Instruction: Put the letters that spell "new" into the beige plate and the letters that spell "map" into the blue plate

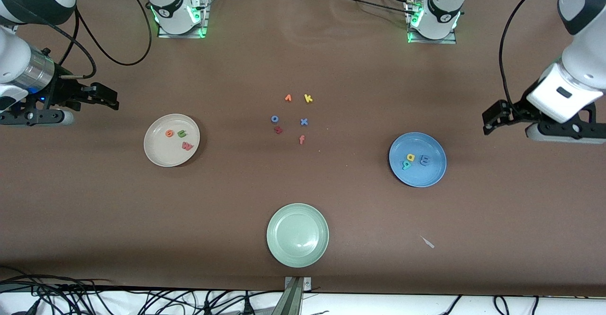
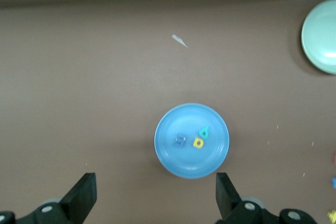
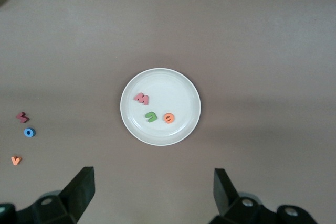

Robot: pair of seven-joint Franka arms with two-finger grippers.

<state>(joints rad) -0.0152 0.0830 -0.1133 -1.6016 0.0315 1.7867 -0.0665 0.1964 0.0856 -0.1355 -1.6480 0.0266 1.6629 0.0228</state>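
1. Looks like the sort is basically done. The beige plate (image 1: 158, 156) toward the right arm's end of the tabletop (image 1: 303, 59) has the orange e (image 1: 169, 133), green n (image 1: 182, 134) and pink-red w (image 1: 187, 146) lying in it.
2. The blue plate (image 1: 428, 177) toward the left arm's end holds the yellow a (image 1: 410, 157), teal p (image 1: 406, 165) and light blue m (image 1: 424, 160).
3. Leftovers sit mid-tabletop between the plates: yellow k (image 1: 308, 98), blue o (image 1: 275, 119), blue x (image 1: 304, 121), red-orange f (image 1: 301, 139). Decoys, I'd guess, so rightly left alone.
4. The pale green plate (image 1: 297, 235) has nothing in it.
5. The left pincer (image 1: 494, 116) hangs wide and holding nothing near the blue plate; the right pincer (image 1: 102, 96) is likewise wide with nothing in it, near the beige one. Both seem clear, the left still moving.
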